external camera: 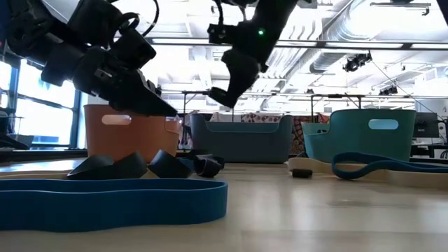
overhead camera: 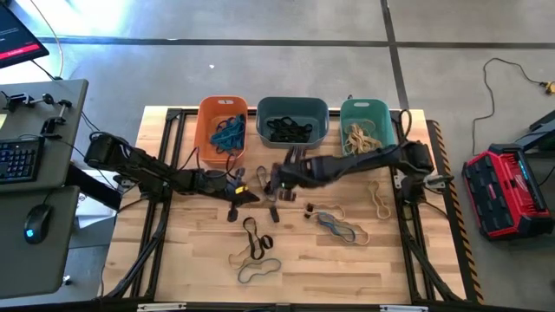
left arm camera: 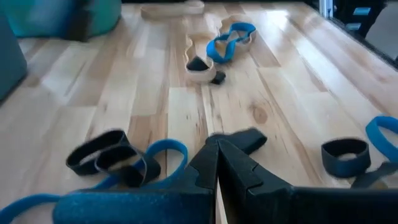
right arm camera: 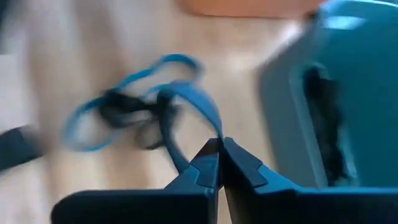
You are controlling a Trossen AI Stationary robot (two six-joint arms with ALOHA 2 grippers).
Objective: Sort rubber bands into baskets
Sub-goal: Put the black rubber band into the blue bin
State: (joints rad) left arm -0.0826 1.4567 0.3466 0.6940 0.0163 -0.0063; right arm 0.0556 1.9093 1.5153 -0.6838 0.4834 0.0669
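While the right pincer pinches one black rubber band just before the slate basket at the table's far edge, presumably for sorting, the left pincer waits closed and empty nearby.

Keyboard and mouse on grey desk beside table; red-black case on floor.

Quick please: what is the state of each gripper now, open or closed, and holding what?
Left gripper: closed, holding nothing visible.
Right gripper: closed on a black band.
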